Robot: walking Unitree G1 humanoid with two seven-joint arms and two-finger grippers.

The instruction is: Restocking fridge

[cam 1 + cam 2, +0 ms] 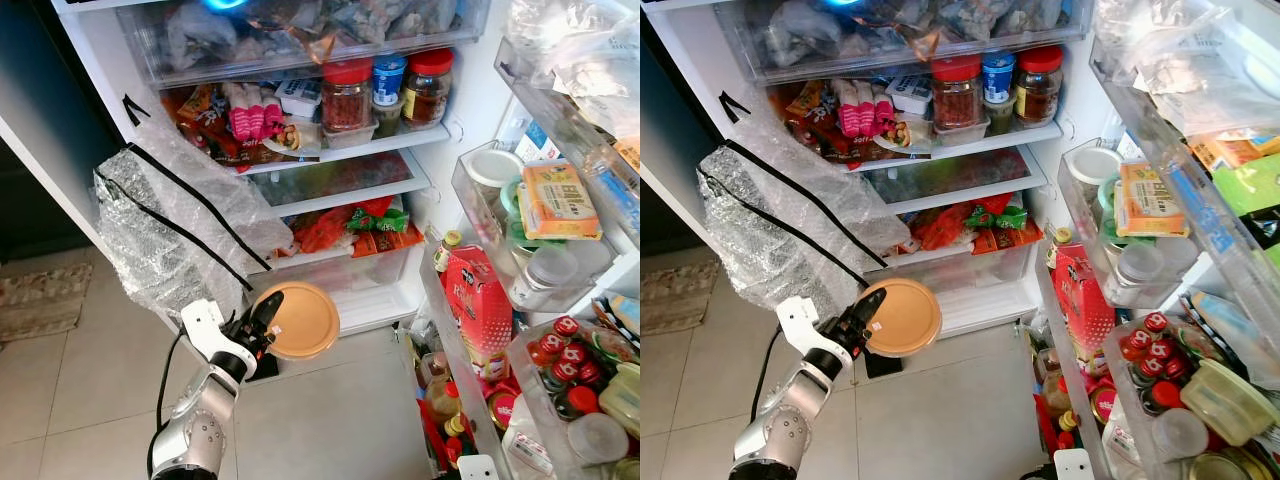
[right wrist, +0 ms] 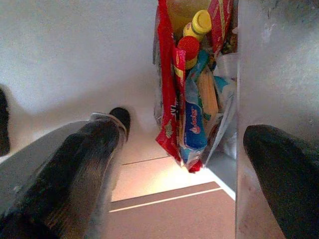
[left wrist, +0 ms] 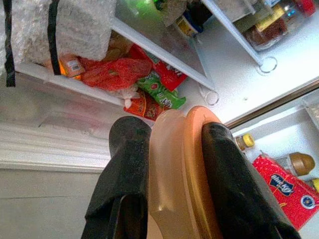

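One clear tub with an orange lid (image 1: pixel 304 320) in left gripper (image 1: pixel 262 322)

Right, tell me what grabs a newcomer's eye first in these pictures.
First, the left end effector pinching a round clear tub with an orange lid, held up before the open fridge's lower drawer. Next, the crinkled silver bubble-wrap bag hanging off the fridge's left side. Then two red-capped jars on the packed upper shelf.

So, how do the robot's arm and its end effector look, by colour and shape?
The left arm is silver metal with a white wrist block and a black cable beside it. The left end effector has two long black fingers; the right end effector also has black fingers.
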